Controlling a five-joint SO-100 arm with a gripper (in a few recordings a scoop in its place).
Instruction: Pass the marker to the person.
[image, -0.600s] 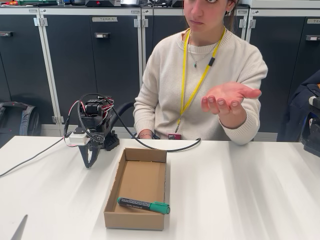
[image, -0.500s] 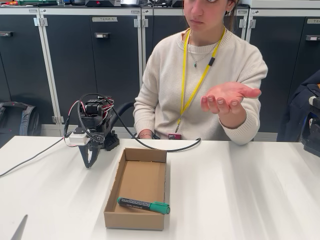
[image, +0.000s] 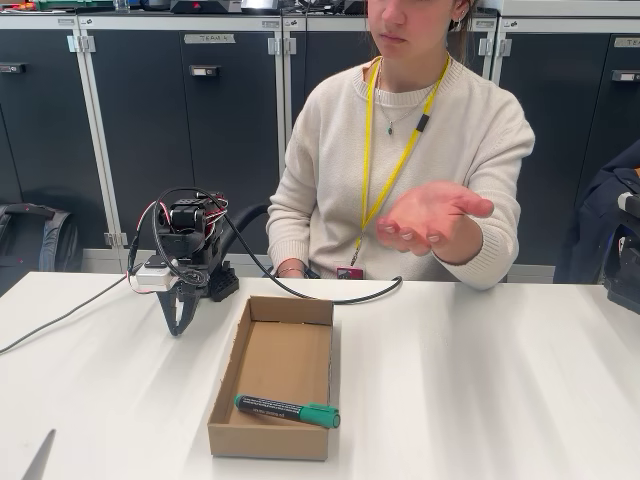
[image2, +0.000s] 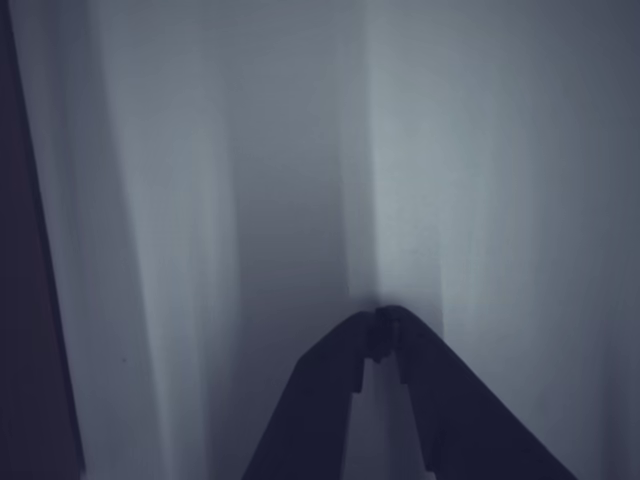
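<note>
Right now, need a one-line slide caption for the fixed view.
Marker lies in the cardboard box; shut gripper rests on the table beside it, person holding out an open hand.

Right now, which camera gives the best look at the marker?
The fixed view: the marker lies in full sight at the near end of the cardboard box, green cap to the right. The wrist view has just bare table beyond the shut jaws.
</note>
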